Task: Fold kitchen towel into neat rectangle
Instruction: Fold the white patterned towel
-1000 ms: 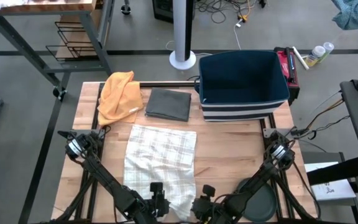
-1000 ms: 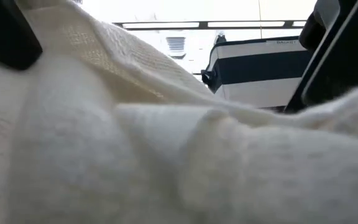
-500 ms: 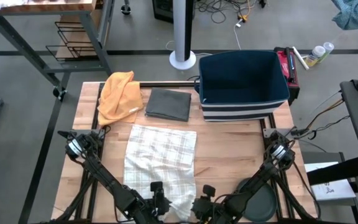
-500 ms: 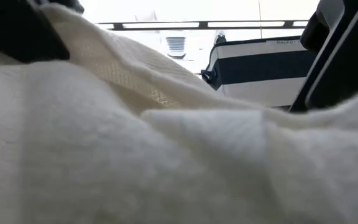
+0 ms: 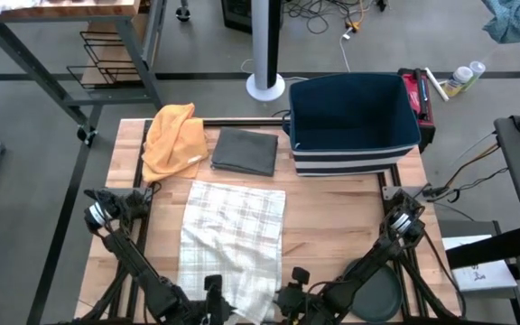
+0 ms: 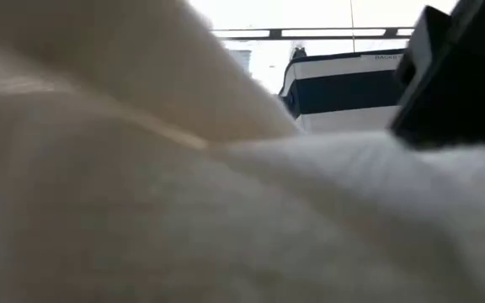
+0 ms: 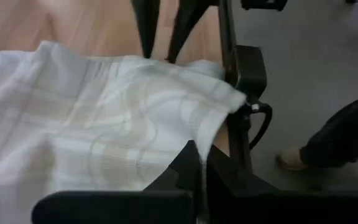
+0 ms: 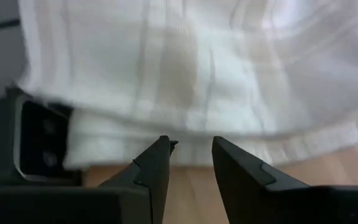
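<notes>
Roughly lengthwise front-to-back: towel point(image 5: 233, 236)

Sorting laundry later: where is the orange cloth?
In the high view, the orange cloth lies at the table's far left, beside the folded grey cloth.

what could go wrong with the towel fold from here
1. The left gripper is shut on the towel's near edge, while the right gripper is open just short of it. Lifting now would probably drag the towel askew.
2. The near edge looks bunched in the high view, so creases may get folded in.
3. The grey cloth lies just beyond the towel's far edge; an overshot fold might land on it.
</notes>
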Controlling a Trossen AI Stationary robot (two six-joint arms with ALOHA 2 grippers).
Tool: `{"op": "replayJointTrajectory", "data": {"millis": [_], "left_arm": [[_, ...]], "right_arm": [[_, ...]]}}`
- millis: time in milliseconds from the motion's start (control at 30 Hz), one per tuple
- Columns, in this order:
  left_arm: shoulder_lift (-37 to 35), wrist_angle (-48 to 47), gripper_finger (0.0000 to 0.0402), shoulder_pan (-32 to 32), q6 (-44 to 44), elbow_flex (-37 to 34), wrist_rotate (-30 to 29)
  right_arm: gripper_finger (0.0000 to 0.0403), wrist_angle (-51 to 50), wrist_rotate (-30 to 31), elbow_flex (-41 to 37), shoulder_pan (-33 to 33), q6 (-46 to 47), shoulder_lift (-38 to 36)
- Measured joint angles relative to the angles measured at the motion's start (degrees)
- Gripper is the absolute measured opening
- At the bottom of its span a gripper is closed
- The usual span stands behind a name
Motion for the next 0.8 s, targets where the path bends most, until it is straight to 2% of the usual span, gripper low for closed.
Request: {"op": "replayJointTrajectory", "data": {"millis": [200, 467, 600, 800], "left_arm": [[1.3, 3.1, 0.0004, 0.3, 0.5, -0.1, 0.5], [2.2, 7.5, 0.0023, 0.8, 1.0, -0.1, 5.0], [2.2, 7.7, 0.0056, 0.1, 0.1, -0.1, 5.3], [-0.4, 2.6, 0.0136, -2.8, -5.3, -0.1, 5.5]], "right_arm": [[0.0103, 1.2, 0.7, 0.1, -0.4, -0.3, 0.0], [0.0115, 1.9, -1.5, -1.2, -2.0, 1.9, 1.9], [0.0122, 2.2, -4.0, -1.0, -2.9, 2.0, 3.3], [0.0125, -3.1, -4.0, -0.9, -3.6, 2.5, 3.5]]}}
